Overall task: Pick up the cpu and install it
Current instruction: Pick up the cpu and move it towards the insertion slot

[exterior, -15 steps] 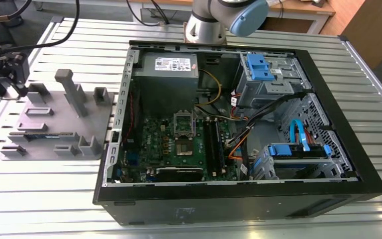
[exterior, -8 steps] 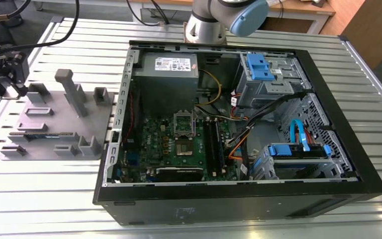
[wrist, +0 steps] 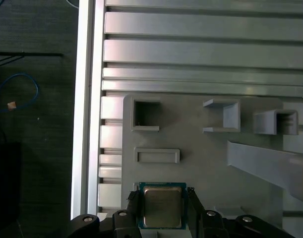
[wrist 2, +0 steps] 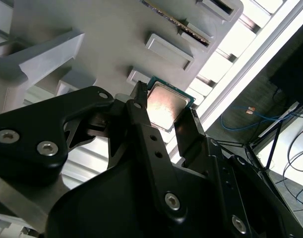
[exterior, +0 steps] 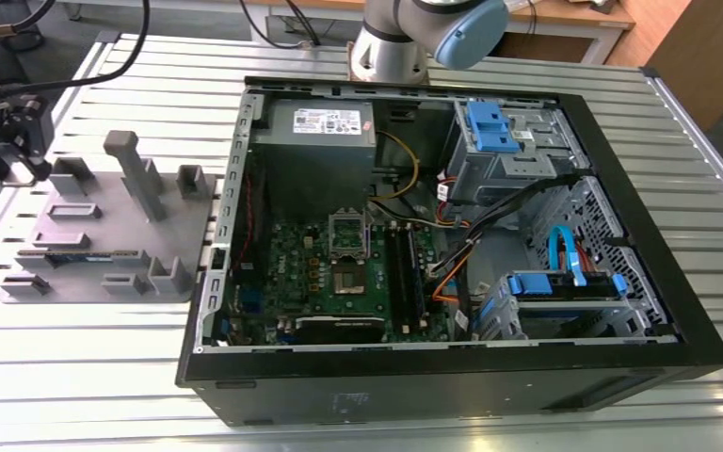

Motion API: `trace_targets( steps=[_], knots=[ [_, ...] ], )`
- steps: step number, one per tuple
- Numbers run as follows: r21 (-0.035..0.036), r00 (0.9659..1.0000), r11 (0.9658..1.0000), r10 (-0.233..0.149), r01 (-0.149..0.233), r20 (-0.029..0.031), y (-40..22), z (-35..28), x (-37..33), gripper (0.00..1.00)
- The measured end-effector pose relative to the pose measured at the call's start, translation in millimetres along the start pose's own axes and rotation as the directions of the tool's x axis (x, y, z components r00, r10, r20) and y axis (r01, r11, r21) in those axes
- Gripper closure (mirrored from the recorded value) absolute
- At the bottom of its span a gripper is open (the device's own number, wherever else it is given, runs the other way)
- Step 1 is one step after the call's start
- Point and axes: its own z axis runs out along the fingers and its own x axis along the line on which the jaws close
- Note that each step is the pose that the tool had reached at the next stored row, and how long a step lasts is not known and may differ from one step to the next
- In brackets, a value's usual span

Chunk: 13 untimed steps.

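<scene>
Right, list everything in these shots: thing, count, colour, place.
cpu: one, silvery top, green rim, between the pincer's tips at the tray's edge.
tray: one, grey, with raised holders, on the table at the exterior view's left of the case.
computer case: one, black, open, on the table.
motherboard: one, green, inside the case.
power supply: one, grey, inside the case, toward the arm's base.
drive cages: two, grey with blue clips, on the case's exterior-view right side.
table: one, silver, slatted, under everything.
arm: one, grey with a blue joint cap, behind the case.
pincer: one, black, shut on the cpu.
</scene>
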Motion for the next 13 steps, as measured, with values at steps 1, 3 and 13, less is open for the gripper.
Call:
trace_targets(
  steps=[1,3,13],
  knots=[
    [0.0000,1.0000,1.0000,0.000,0.000,0.0001,0.0,-0.4,0.0,0.53],
    [-0.0001,1.0000,1.0000,0.000,0.000,0.0003,0.0,-1.2,0.0,0.53],
    [-0.0001,1.0000,1.0000,0.000,0.000,0.0003,0.1,-2.7,0.0,0.53]
  ],
)
